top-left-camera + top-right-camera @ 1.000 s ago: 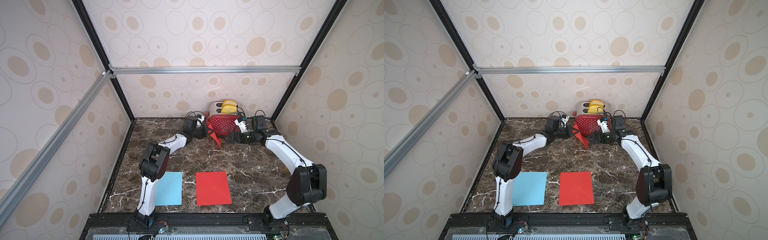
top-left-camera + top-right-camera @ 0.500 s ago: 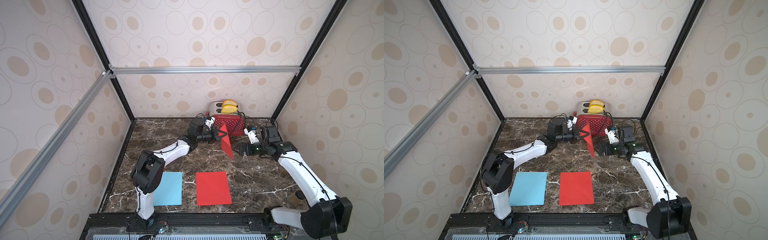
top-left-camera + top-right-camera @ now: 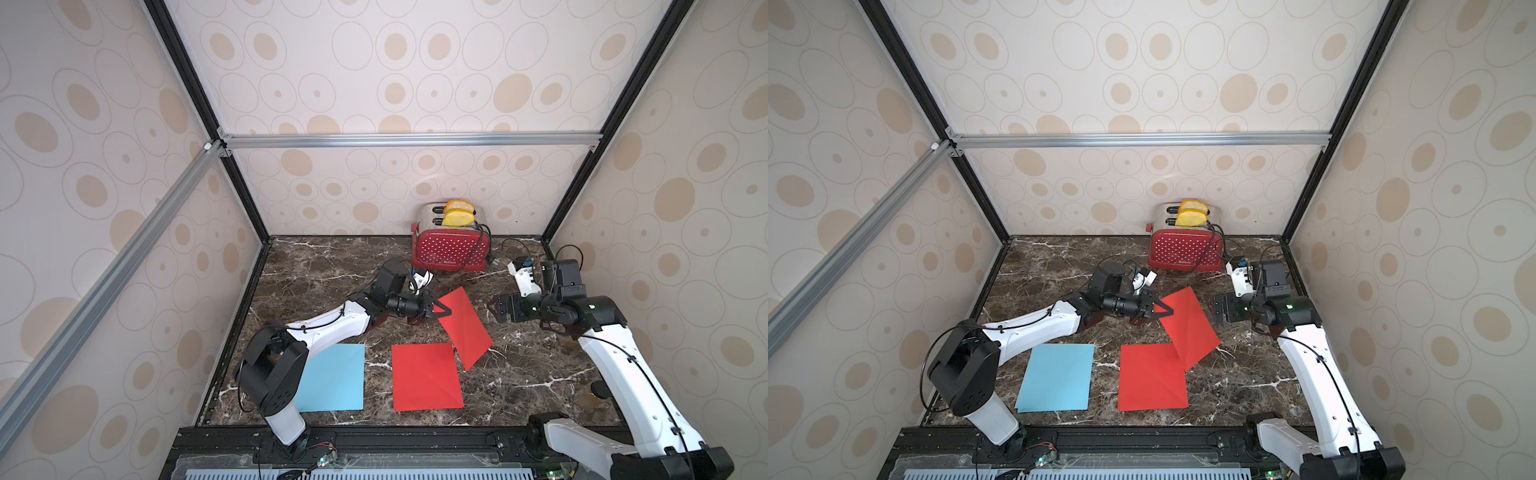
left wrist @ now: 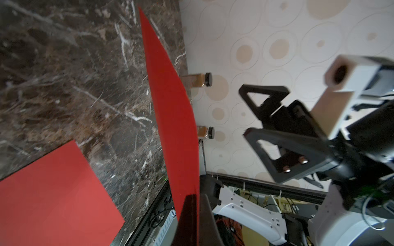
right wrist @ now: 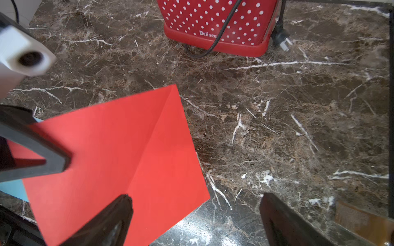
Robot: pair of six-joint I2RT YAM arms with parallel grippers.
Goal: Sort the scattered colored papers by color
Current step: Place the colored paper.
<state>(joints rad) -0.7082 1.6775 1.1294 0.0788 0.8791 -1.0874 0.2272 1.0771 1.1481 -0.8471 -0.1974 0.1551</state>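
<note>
the left gripper [image 3: 444, 310] is pinched fully closed on one edge of a thin, bright red rectangular paper sheet [image 3: 464, 328], holding it tilted up off the dark brown, white-veined marble tabletop [image 3: 324, 266]. gripping it by the edge lets the rest hang free, which i judge suits laying it down on its colour mate. that mate, a second red paper sheet lying flat [image 3: 426, 382], sits near the front of the table, and the held sheet's lowest corner hangs right at its far right corner; whether the two touch i cannot tell. a light sky-blue paper sheet [image 3: 334, 378] lies flat beside the flat red one, a strip of marble between them, so the colours look to have separate spots. the right gripper [image 3: 493, 311] is spread wide and empty just beside the held sheet, probably keeping clear of it. the held sheet looks limp: in the right wrist view a straight crease [image 5: 149, 136] runs across it and its halves tilt differently, and in the left wrist view it bows. a red white-dotted toaster [image 3: 451, 251] stands at the back, apart from the papers.
</note>
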